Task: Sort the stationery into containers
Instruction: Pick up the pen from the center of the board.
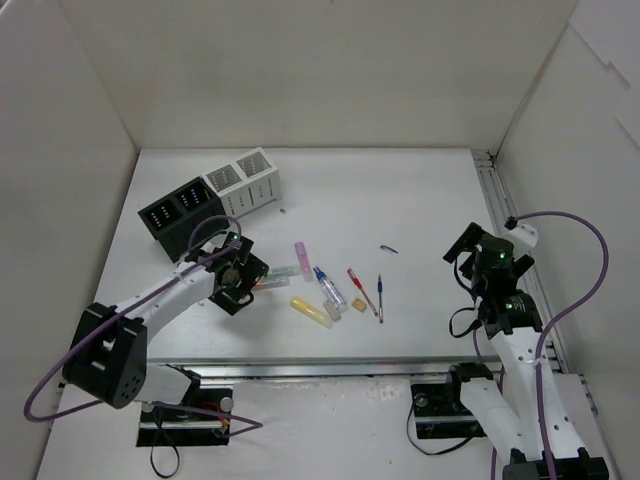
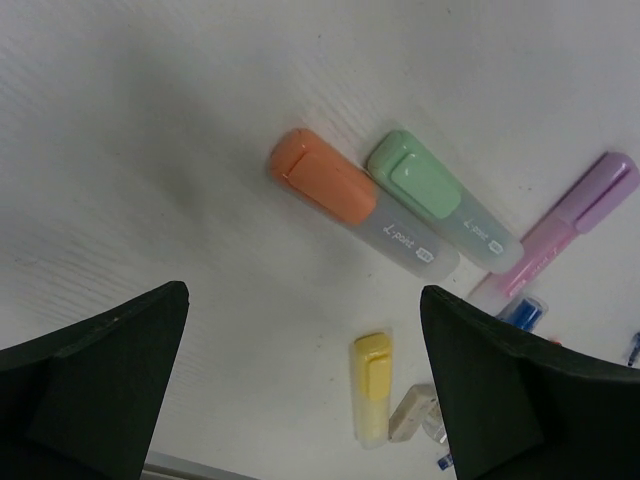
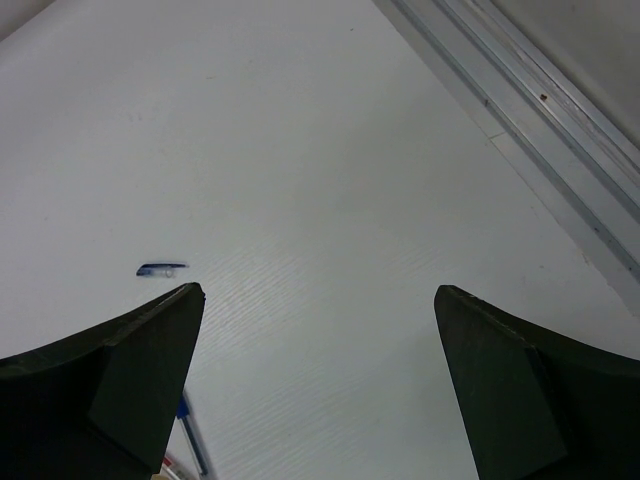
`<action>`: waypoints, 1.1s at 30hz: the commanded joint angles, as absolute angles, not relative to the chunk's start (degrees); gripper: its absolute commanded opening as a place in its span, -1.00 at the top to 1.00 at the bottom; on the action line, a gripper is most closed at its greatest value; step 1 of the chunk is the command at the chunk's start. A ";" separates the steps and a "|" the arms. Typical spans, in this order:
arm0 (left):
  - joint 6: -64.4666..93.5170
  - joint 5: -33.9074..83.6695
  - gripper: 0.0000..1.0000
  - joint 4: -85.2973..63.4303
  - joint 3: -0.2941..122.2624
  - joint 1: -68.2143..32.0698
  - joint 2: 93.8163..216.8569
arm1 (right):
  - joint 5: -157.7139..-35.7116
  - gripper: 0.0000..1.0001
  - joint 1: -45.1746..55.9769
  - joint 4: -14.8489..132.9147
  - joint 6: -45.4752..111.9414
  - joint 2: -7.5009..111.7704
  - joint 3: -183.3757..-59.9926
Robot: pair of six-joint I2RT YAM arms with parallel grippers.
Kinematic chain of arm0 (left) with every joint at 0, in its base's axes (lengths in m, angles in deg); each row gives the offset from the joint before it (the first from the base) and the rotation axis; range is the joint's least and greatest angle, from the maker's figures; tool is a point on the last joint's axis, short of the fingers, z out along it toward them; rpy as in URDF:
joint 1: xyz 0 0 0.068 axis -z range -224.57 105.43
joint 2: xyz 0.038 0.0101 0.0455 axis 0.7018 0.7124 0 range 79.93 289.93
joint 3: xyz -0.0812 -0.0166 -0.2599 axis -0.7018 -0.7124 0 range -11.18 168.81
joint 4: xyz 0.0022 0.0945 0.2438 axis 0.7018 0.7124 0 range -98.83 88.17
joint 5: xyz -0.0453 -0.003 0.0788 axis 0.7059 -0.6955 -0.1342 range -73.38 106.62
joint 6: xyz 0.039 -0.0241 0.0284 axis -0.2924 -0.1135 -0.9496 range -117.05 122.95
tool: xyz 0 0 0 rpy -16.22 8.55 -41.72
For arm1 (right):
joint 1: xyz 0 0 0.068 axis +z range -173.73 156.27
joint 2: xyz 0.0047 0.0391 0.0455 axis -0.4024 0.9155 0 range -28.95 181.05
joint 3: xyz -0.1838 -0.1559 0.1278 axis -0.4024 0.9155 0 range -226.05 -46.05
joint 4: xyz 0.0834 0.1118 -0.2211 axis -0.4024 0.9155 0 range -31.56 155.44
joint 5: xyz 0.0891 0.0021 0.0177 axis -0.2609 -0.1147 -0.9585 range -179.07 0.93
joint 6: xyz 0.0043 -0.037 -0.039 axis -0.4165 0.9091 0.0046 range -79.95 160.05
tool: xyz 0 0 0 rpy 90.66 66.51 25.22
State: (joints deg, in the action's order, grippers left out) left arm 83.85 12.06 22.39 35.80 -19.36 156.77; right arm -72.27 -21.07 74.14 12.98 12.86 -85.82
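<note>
The left end effector [image 1: 236, 272] hangs low over the table [image 1: 400, 200]. It is wide open and holds nothing. In its wrist view the orange highlighter [image 2: 325, 185] and the green highlighter [image 2: 430, 190] lie side by side, just past its fingers [image 2: 100, 400]. The pink highlighter [image 2: 570, 225] lies close at 3 o'clock from the green one. The yellow highlighter [image 2: 371, 390] lies at 6 o'clock from the orange one, with a tan eraser [image 2: 410, 412] just beside it.

From above, the clear-blue pen [image 1: 329, 287], red pen [image 1: 362, 291] and blue pen [image 1: 380, 297] lie at 3 o'clock from that end effector. The black box [image 1: 185, 212] sits at its 11 o'clock, with the white box [image 1: 245, 180] touching it at 1 o'clock.

The right end effector [image 1: 468, 250] is at the table's 3 o'clock side, wide open and holding nothing. It is well apart from the pens. 1 small blue bit [image 3: 160, 268] lies alone near its left finger.
</note>
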 commanded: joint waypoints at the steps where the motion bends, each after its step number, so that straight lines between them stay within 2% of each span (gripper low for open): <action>1: 90.04 11.52 -0.90 24.92 40.75 -19.26 160.34 | -66.32 -0.96 -21.18 72.24 11.22 12.10 -86.92; 11: 93.12 9.85 -0.88 28.17 45.32 -19.26 169.13 | -67.10 -0.96 -21.18 72.24 11.04 13.33 -87.36; 14: 93.12 9.94 -0.75 29.23 46.56 -19.26 171.33 | -66.84 -0.96 -21.18 72.24 10.78 14.12 -87.36; 15: 93.21 10.03 -0.61 29.40 46.82 -19.26 171.77 | -66.66 -0.96 -21.09 72.24 10.78 14.21 -87.36; 16: 93.30 10.03 -0.56 29.58 46.91 -19.26 172.21 | -66.49 -0.96 -21.09 72.24 10.78 14.56 -87.45; 20: 93.39 10.38 -0.48 29.40 48.05 -19.26 176.08 | -66.40 -0.96 -21.09 72.24 10.69 15.26 -87.62; 25: 91.72 10.99 -0.28 31.16 51.48 -19.26 179.68 | -65.96 -0.96 -21.18 72.24 10.69 15.35 -87.54; 28: 90.84 10.30 -0.11 31.95 51.83 -19.26 179.34 | -65.60 -0.96 -21.09 72.24 10.60 15.09 -87.45; 30: 91.10 8.80 0.14 32.74 51.39 -19.26 177.94 | -65.43 -0.96 -21.18 72.24 10.60 14.74 -87.45; 33: 91.98 5.91 0.67 35.10 51.13 -18.12 176.00 | -65.25 -0.96 -21.09 72.24 10.60 14.12 -87.18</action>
State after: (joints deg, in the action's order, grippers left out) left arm 91.46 10.18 31.64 50.94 -19.05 178.93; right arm -67.90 -21.07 74.12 11.51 14.56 -85.82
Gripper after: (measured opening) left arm 0.218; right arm 0.980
